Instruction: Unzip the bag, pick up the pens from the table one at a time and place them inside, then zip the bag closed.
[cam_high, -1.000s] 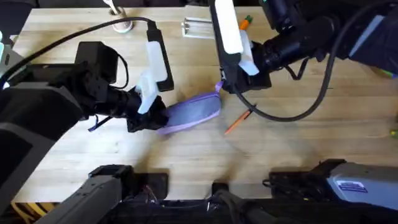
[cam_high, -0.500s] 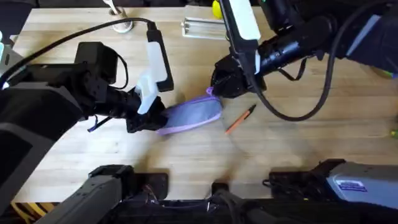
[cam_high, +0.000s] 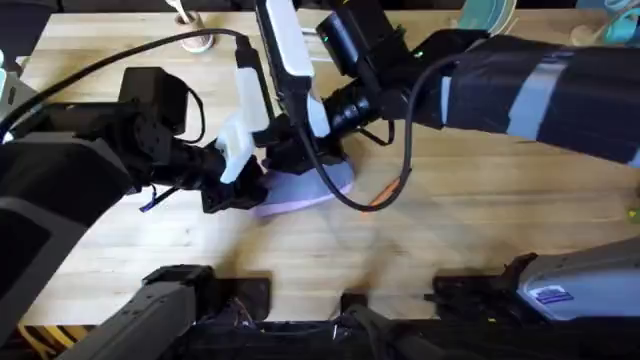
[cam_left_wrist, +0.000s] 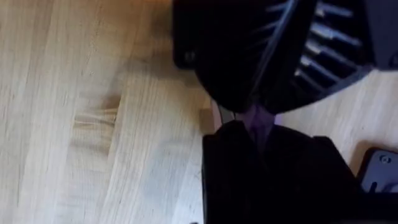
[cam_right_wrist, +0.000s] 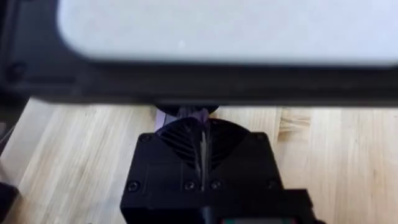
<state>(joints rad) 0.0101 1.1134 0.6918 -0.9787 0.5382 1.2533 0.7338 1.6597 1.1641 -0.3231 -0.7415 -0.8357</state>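
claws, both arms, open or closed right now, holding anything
Left claw: shut on the small lilac-purple fabric pencil pouch, at its end.
Right claw: shut on a bit of purple, apparently the pouch's zipper pull.

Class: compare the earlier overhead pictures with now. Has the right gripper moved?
Yes. The right gripper has travelled left along the bag, away from the pen, toward the left gripper.

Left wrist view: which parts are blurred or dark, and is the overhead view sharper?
Left wrist view: the black gripper parts are blurred and dark, a purple strip of the bag between them; the table grain is clearer. Overhead view: sharper, with the bag partly covered.
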